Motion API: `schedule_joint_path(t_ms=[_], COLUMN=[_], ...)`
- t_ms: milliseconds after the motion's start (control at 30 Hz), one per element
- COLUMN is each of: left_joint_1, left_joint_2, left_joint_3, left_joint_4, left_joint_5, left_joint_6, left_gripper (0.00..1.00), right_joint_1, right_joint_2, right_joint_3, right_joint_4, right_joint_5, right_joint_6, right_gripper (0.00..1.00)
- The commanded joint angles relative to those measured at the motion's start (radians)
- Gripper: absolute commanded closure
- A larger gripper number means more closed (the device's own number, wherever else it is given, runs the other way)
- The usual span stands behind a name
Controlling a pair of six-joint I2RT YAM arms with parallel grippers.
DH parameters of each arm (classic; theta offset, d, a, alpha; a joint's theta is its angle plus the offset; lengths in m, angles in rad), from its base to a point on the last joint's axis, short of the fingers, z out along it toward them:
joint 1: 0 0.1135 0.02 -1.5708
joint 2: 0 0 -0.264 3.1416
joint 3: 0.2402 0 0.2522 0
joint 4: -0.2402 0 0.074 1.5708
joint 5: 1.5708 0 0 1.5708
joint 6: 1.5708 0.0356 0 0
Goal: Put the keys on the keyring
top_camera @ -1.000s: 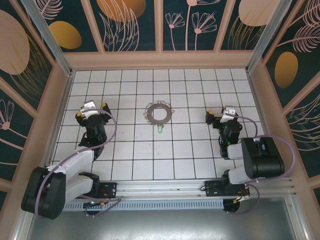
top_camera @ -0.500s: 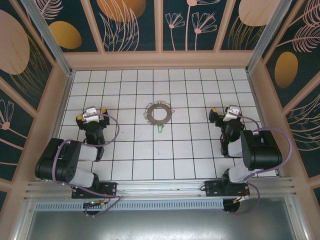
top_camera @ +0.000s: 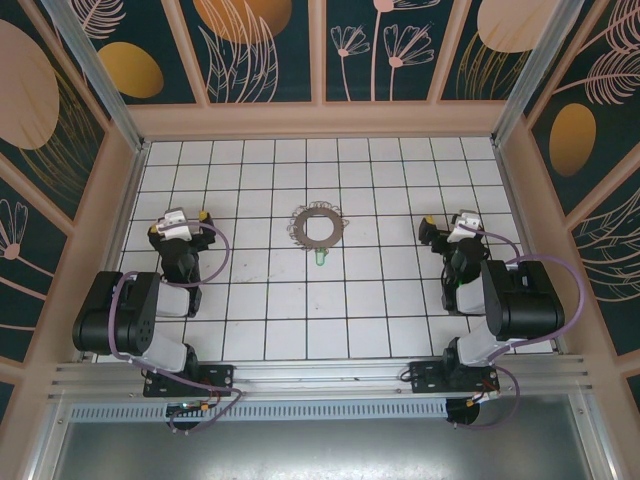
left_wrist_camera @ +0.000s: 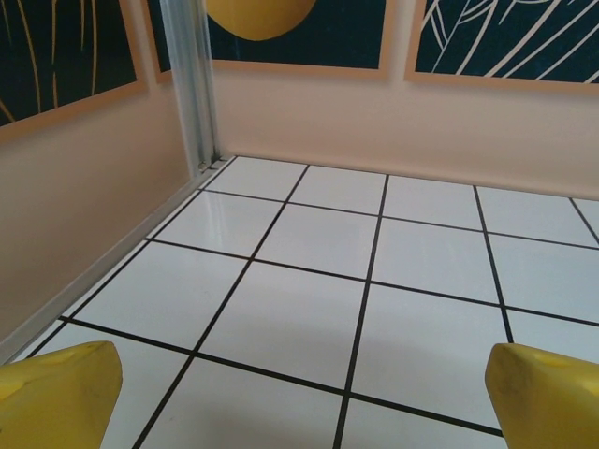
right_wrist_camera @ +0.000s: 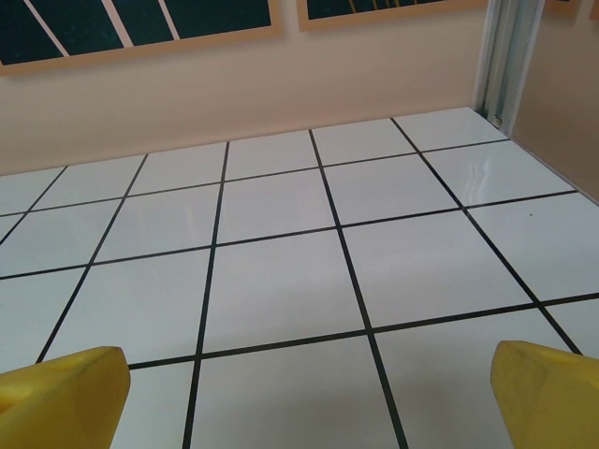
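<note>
The keyring [top_camera: 298, 224] lay flat on the white tiled table [top_camera: 370, 300], and the keys [top_camera: 319, 258] lay just beside its near edge. Well left of the keyring, the left gripper [top_camera: 180, 221] had its yellow fingers [left_wrist_camera: 56, 393] spread wide, touching nothing. Well right of the keyring, the right gripper [top_camera: 447, 228] was spread just as wide, also empty.

No lettering, numbers or brand marks can be read anywhere in view. The dark wall panels [top_camera: 285, 75] carry drawn leaves and flowers, not words; a pale patch [top_camera: 176, 217] on the left gripper [top_camera: 179, 221] may be a label, too small to tell.
</note>
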Motion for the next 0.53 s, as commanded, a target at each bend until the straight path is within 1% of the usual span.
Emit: schedule_joint_path(t_ms=[0, 200, 500], left_joint_1=[0.004, 0.004, 0.004], left_joint_2=[0.002, 0.002, 0.002], left_joint_3=[-0.006, -0.006, -0.003], left_joint_4=[0.042, 0.039, 0.038], left_joint_5=[0.027, 0.027, 0.027], left_joint_6=[-0.017, -0.018, -0.017], left_gripper=[0.01, 0.01, 0.01], right_joint_1=[-0.005, 0.003, -0.008], right_joint_2=[0.007, 0.007, 0.006], right_joint_3=[0.017, 0.012, 0.017], right_joint_4=[0.048, 0.056, 0.046], right_joint_5=[0.005, 0.015, -0.009], right_joint_6=[0.011, 0.005, 0.006], right_gripper=[0.01, 0.01, 0.01])
